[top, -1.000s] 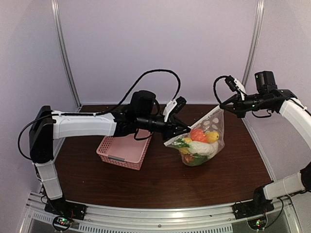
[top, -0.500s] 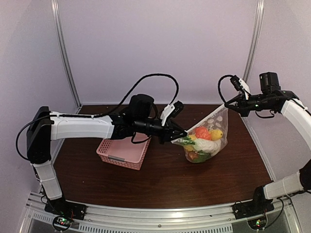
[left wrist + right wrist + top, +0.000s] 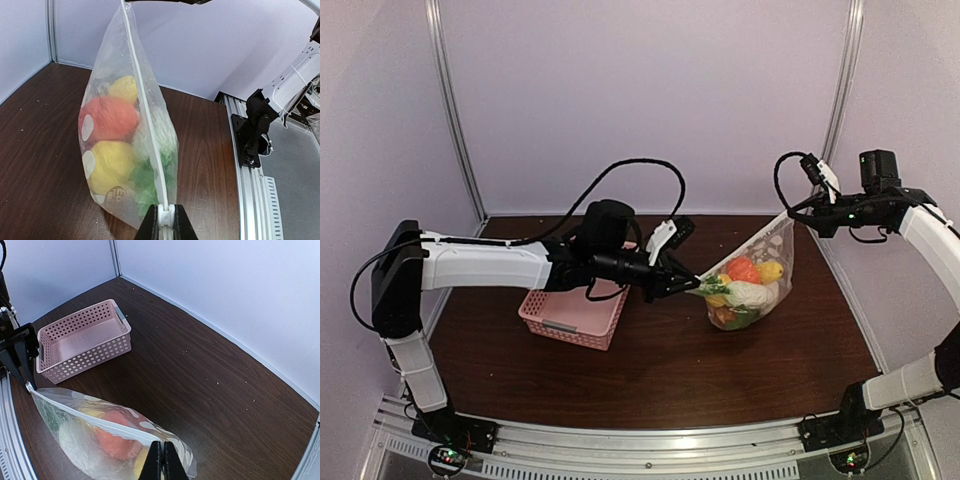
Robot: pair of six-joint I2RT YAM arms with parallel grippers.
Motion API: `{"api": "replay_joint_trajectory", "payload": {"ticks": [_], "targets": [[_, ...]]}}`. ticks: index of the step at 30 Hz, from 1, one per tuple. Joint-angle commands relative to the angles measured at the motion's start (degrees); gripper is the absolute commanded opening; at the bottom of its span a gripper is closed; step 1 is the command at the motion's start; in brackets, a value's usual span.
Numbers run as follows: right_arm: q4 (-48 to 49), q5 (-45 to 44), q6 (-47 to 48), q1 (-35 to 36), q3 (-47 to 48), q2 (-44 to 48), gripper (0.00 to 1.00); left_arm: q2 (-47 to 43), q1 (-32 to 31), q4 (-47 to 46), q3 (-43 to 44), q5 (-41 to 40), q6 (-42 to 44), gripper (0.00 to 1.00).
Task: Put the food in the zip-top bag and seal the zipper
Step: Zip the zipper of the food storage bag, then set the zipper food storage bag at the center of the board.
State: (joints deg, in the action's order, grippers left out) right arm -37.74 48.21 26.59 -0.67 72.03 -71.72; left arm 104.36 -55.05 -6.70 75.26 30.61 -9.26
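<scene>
The clear dotted zip-top bag (image 3: 752, 285) hangs between my two grippers above the table, holding the toy food (image 3: 744, 285): red, yellow, white and green pieces. The white zipper (image 3: 145, 105) runs taut along its top edge. My left gripper (image 3: 692, 286) is shut on the zipper's low left end, at the white slider (image 3: 166, 216). My right gripper (image 3: 790, 213) is shut on the bag's high right corner; in the right wrist view its fingertips pinch the zipper strip (image 3: 163, 446). The bag also shows in the right wrist view (image 3: 105, 432).
An empty pink lattice basket (image 3: 575, 310) sits on the brown table left of the bag, under my left arm; it also shows in the right wrist view (image 3: 82, 340). Purple walls close the back and sides. The metal rail (image 3: 252, 190) with the arm bases runs along the near edge.
The left gripper has moved slightly down and left. The bag has shifted right and hangs narrower. The right gripper has moved slightly right.
</scene>
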Motion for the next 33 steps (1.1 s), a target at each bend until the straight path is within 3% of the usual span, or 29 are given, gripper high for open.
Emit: {"api": "replay_joint_trajectory", "payload": {"ticks": [1,7,12,15,16,17,18,21,22,26,30,33], "targets": [[5.3,-3.1,-1.0,-1.8,0.0,-0.3,0.0,-1.5,0.4,3.9,-1.6,0.9,1.0,0.01],[4.5,-1.7,0.3,-1.8,-0.6,-0.4,0.0,-1.8,0.5,3.6,-2.4,1.0,1.0,0.02],[4.7,-0.3,0.3,-1.8,-2.4,0.2,0.0,-1.1,0.5,2.9,-1.3,0.4,0.5,0.18],[3.5,0.8,1.0,-1.8,-2.1,-0.1,0.0,-0.4,0.5,1.6,-0.6,1.1,0.6,0.17],[3.0,1.2,0.9,-1.7,-1.8,-0.5,0.06,0.4,0.6,0.7,0.0,1.6,0.7,0.13],[2.5,1.9,0.7,-1.8,-1.3,-0.9,0.22,1.2,0.6,0.1,1.1,2.3,0.6,0.08],[2.1,2.6,0.2,-1.8,-0.7,-1.4,0.3,2.4,0.8,-0.5,2.5,2.9,0.3,0.06],[2.2,3.7,-2.8,-1.8,1.8,-2.3,0.41,6.1,0.8,-0.8,8.8,3.7,-0.8,0.05],[2.2,3.8,-3.6,-1.8,2.8,-2.5,0.44,7.1,0.9,-1.0,10.7,3.4,-1.2,0.08],[-0.4,3.3,-3.6,-1.9,6.6,-3.0,0.48,10.2,0.9,-2.5,15.9,2.0,-2.3,0.49],[-3.2,1.8,-3.0,-2.0,7.8,-1.7,0.49,12.9,0.7,-1.5,20.1,4.0,-2.3,0.67],[-6.0,0.5,-0.9,-2.0,7.4,0.7,0.49,12.9,0.0,-1.2,19.9,4.4,-2.4,0.69]]}}
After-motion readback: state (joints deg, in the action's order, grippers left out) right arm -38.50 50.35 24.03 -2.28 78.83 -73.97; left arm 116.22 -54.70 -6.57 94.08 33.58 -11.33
